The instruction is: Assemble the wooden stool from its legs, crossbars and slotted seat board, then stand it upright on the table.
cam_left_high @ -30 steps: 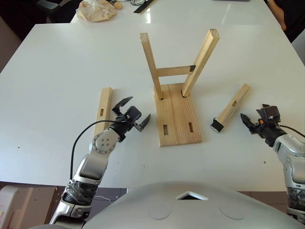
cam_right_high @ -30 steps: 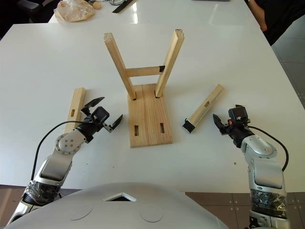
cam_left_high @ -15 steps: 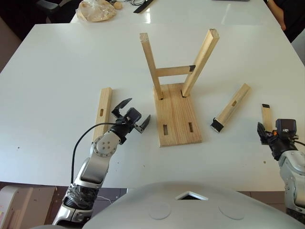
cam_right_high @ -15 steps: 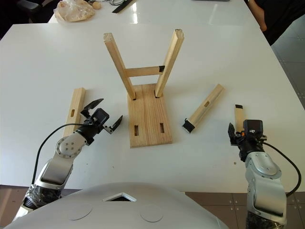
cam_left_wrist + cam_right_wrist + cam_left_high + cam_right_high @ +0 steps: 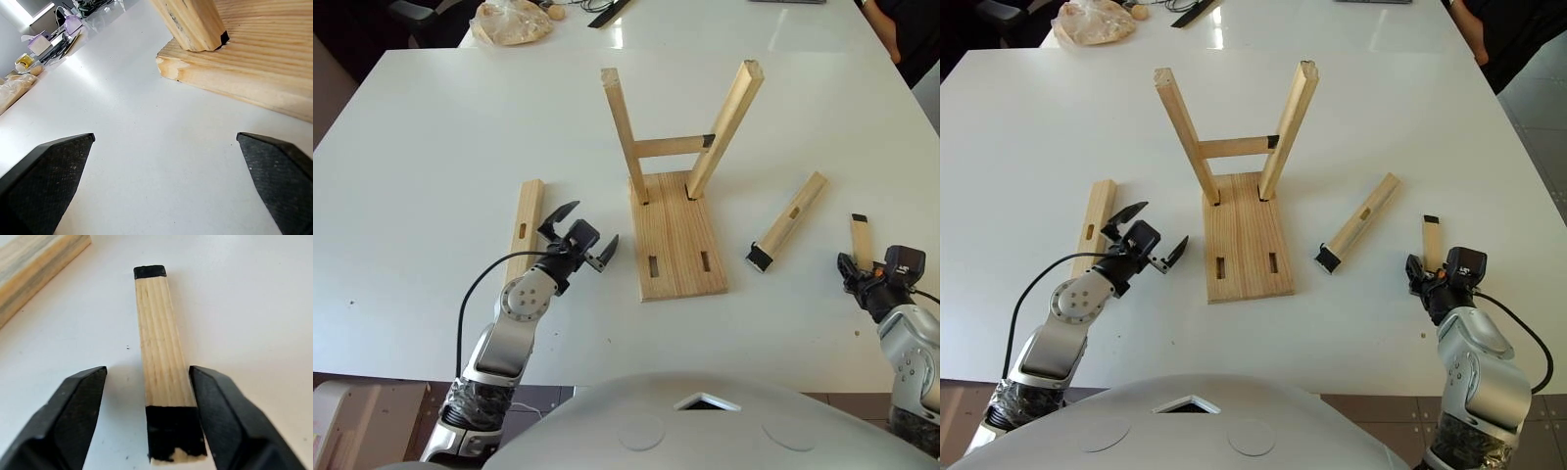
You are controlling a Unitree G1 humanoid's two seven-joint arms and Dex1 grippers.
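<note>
Stool part-built: the flat slotted wooden seat board (image 5: 677, 240) lies mid-way across the white table (image 5: 431, 147). Two pale wooden legs (image 5: 625, 132) stand in its far slots, tied by a fitted crossbar (image 5: 668, 147); the two near slots are empty. One loose slotted leg (image 5: 790, 219) lies right of the board, a second loose leg (image 5: 525, 233) left of it.

Key relation as we read it: the short loose crossbar with black-painted ends (image 5: 164, 347) lies flat near the table's right edge, long axis running near-to-far, directly ahead of the right gripper (image 5: 1422, 277). Its near black end sits between that gripper's fingers (image 5: 78, 401), which are spread to either side and not closed on it. A strip of table shows on one side; the other finger is just beside the wood. The right arm is clearly the nearer. We judge the coming move to be a squeeze across the bar's width.

The left gripper (image 5: 587, 227), fingers apart and holding nothing, is between the left loose leg and the board.

Unclear: in the head views the gripper covers the bar's near end, and we cannot tell whether the fingertips touch the table
</note>
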